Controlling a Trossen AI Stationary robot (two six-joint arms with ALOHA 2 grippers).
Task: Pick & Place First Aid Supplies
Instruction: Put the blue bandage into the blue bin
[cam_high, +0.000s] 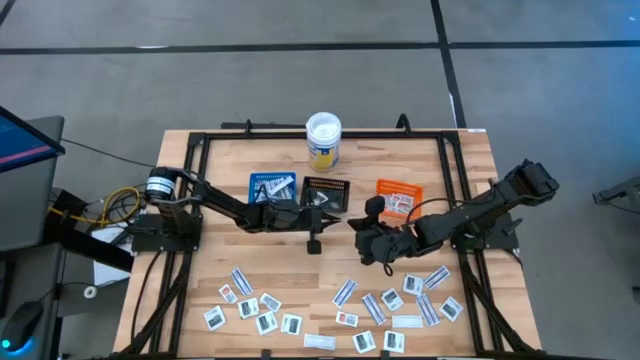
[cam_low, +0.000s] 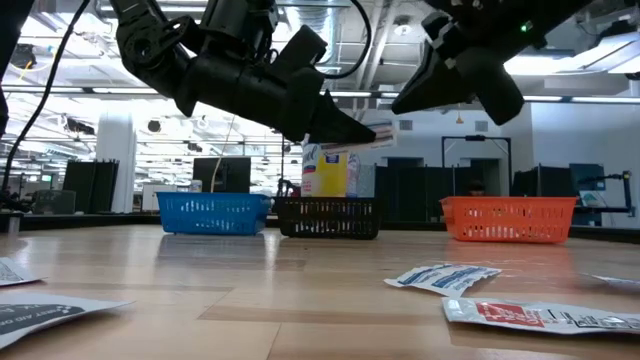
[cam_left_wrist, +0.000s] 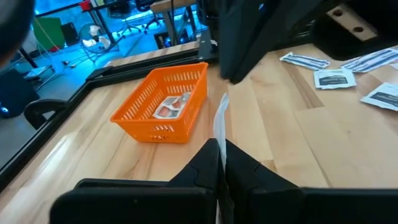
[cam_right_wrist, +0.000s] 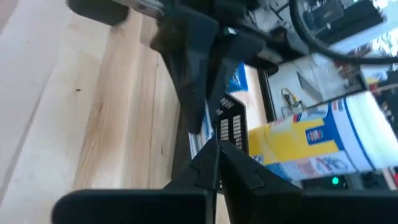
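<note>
- the left tool (cam_high: 322, 213) hangs above the middle of the tabletop (cam_high: 470, 160), over the near edge of the black tray (cam_high: 325, 191), its fingers (cam_left_wrist: 208, 163) pinched together on a thin white packet (cam_left_wrist: 220, 121) that stands edge-on between them.
- the right tool (cam_high: 357, 222) sits just beside it, between the black tray and the orange tray (cam_high: 398, 198); its fingers (cam_right_wrist: 205, 163) are pressed together, and a white-and-blue edge shows at their tips in the right wrist view, though i cannot be sure it is clamped there.
- in the low view both tools are raised well above the wood, meeting at the white packet (cam_low: 372, 135) in front of the yellow-labelled tub (cam_low: 327, 170).
- the tub (cam_high: 323, 140), white lid up, stands at the far edge of the tabletop behind the black tray.
- three small square trays sit in a row: the blue tray (cam_high: 271, 187) on the left, black in the middle, orange on the right.
- the orange tray holds a squarish white packet with red marks (cam_left_wrist: 169, 107); the blue tray holds white-and-blue strips.
- the other first aid supplies (cam_high: 380, 305) lie scattered flat along the near side of the tabletop, one cluster (cam_high: 252, 305) to the left and a larger one to the right.
- among them are narrow white-and-blue strips (cam_high: 344, 292) and squarish white packets with dark or red marks (cam_high: 347, 319).
- low down, a white packet (cam_low: 540, 315) with dark print lies closest to the camera.
</note>
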